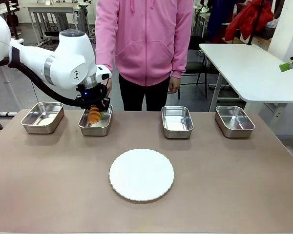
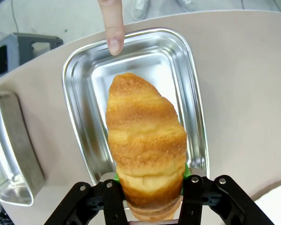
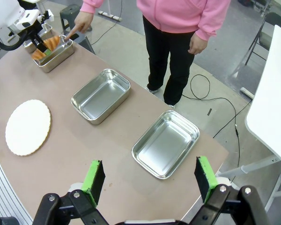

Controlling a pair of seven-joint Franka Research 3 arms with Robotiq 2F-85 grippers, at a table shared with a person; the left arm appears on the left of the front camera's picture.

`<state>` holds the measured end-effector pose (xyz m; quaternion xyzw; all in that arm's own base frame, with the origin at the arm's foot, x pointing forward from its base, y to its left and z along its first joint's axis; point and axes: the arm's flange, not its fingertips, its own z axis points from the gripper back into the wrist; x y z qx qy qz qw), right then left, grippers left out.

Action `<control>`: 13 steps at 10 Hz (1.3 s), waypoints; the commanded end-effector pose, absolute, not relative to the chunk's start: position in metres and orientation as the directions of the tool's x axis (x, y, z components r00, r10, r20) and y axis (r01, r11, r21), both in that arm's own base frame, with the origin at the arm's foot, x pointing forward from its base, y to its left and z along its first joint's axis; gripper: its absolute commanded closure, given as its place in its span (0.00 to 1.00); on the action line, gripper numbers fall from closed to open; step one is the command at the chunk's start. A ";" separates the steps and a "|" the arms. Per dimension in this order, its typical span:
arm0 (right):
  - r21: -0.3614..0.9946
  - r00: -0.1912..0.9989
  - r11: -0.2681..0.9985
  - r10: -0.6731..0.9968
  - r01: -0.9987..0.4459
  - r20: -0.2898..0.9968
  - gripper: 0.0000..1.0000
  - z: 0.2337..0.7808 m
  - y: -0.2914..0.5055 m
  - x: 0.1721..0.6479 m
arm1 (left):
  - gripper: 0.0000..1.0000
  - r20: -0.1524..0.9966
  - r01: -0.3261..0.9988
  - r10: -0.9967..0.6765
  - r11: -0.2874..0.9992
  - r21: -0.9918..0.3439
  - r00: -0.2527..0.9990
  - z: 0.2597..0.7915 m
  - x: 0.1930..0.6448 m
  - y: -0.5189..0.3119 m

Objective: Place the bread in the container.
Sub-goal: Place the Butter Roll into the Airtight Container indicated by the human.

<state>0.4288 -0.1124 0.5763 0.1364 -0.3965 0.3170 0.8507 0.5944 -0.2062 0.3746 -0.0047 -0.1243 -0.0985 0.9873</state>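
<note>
The left gripper is clamped on the bread, holding it by one end so the croissant lies lengthwise above the container, seen in the centre of the left wrist frame; in the front frame this pan sits second from the left, in the upper left area. A person's finger touches the pan's far rim at the top of the wrist frame. The right gripper hangs spread and empty at the bottom of its own frame, well apart from the work. Risk, by judgement: the bread is gripped roughly flat but by one end, so on release it could tip and land across the rim rather than flat inside; a descent with the finger at the rim could bring contact with the person; squeezing may also dent the pastry. Count: four steel pans in a row along the far side, one croissant, one white plate at centre, two grippers, one person standing behind the table.
</note>
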 end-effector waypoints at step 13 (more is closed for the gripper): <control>-0.012 0.473 0.757 0.422 -0.654 0.773 0.00 0.578 -0.112 0.429 | 0.00 0.291 0.209 -0.203 0.978 0.009 0.935 0.373 0.601 -0.201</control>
